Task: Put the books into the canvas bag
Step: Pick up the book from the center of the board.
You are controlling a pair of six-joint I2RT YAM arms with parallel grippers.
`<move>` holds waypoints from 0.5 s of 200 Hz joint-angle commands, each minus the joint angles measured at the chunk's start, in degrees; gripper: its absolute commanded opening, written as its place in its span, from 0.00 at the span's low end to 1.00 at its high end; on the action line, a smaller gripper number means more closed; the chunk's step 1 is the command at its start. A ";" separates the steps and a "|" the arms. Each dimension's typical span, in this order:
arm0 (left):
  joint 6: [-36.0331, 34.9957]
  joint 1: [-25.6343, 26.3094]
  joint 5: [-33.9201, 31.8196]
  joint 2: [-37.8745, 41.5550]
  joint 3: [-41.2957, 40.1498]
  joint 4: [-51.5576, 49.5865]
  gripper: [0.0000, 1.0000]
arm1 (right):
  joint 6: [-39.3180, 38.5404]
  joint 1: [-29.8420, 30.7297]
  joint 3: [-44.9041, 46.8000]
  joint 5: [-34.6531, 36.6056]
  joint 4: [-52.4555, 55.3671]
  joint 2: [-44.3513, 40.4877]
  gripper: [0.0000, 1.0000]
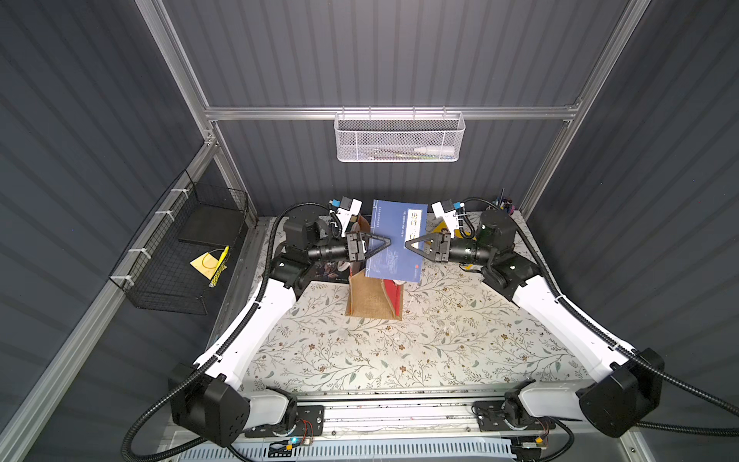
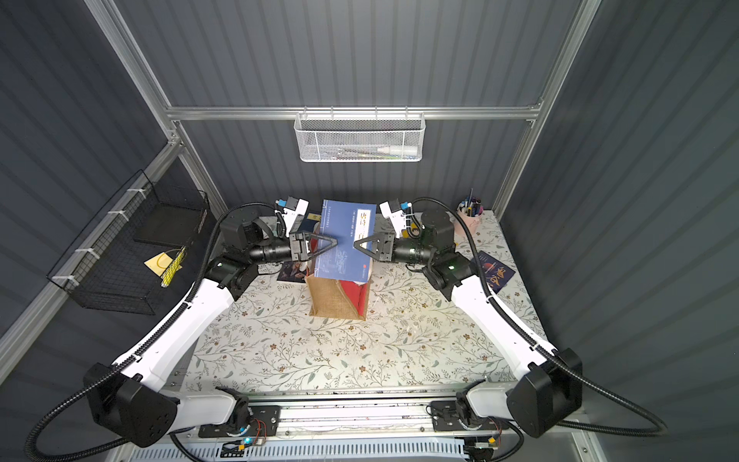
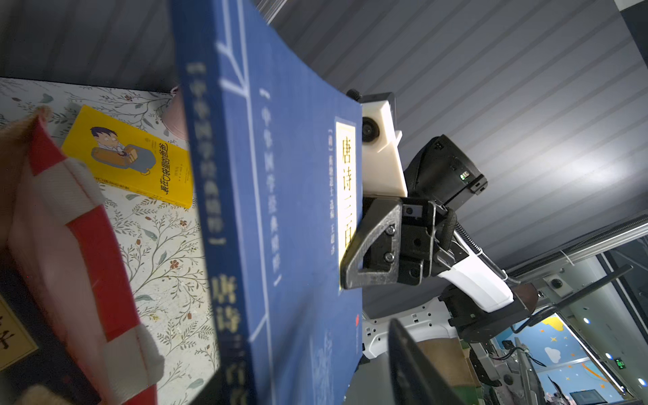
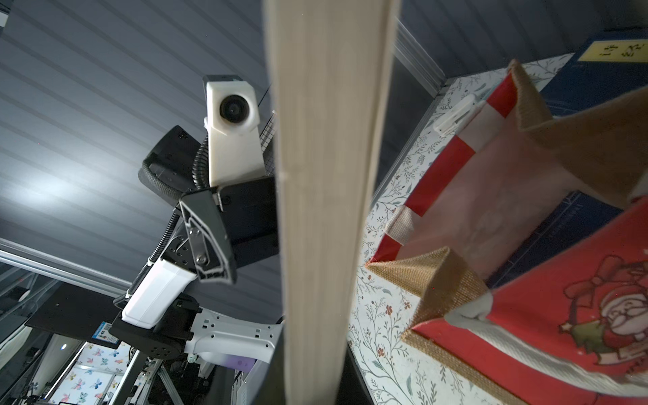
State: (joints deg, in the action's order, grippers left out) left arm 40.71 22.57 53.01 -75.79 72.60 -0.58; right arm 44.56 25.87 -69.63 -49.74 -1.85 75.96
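Table [image 1: 400,352]: We look down on a floral cloth, with the left arm [image 1: 276,296] and right arm [image 1: 532,296] reaching in from the near corners.
Black basket [image 1: 172,256]: Fixed to the left wall, with a yellow sheet [image 1: 204,264] inside.
White basket [image 1: 398,138]: Hung on the back rail, above the table.
Bag [image 1: 372,298]: Upright at mid-table, mouth open, its red side toward the right arm.
Book [image 1: 394,264]: Navy with a cream title label, in the air over the bag's mouth, cover tilted up toward us. We cannot tell whether its lower edge is past the rim.
Yellow book [image 3: 129,157]: Flat on the cloth beyond the bag, under the right arm.
Navy book [image 2: 494,275]: Flat near the table's right edge, beside the right arm.
Dark book [image 2: 294,272]: Flat just left of the bag, partly under the left arm.
Right claw [image 1: 407,245]: Clamped on the book's page edge, one finger flat on the title label.
Left claw [image 1: 388,241]: At the spine side, jaws parted. In the left wrist view we see one finger standing clear of the cover.
Cup [image 2: 470,222]: Pink, full of pens, at the far right corner.
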 commanded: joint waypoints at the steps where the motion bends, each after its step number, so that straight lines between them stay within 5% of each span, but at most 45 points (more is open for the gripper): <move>1: 1.76 -0.93 3.24 -1.41 3.34 1.81 0.34 | -3.24 -0.12 -3.81 -0.19 2.18 1.30 0.00; 28: 2.10 -1.30 4.20 -2.99 4.71 1.90 0.05 | -4.92 -0.12 -6.75 -0.16 4.52 3.81 0.00; 45: 1.74 -1.55 4.34 -3.57 5.70 1.19 0.00 | -5.56 -0.12 -8.66 -0.52 5.26 5.54 0.04; 59: 0.30 -1.74 3.66 -3.90 7.07 -1.27 0.00 | -6.56 -0.12 -10.43 -0.22 7.04 6.86 0.26; 72: -3.08 -2.04 0.92 -4.01 10.01 -6.72 0.00 | -7.91 -0.16 -11.89 1.23 9.66 7.88 0.58; 100: -12.09 -2.48 -9.77 -3.75 15.56 -21.04 0.00 | -11.85 -0.12 -15.51 9.10 19.67 9.52 0.74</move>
State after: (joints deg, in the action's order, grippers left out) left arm 37.58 20.43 51.16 -80.29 82.32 -9.80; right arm 37.19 25.65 -81.34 -47.13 8.51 84.66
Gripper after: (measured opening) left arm 0.120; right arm 0.666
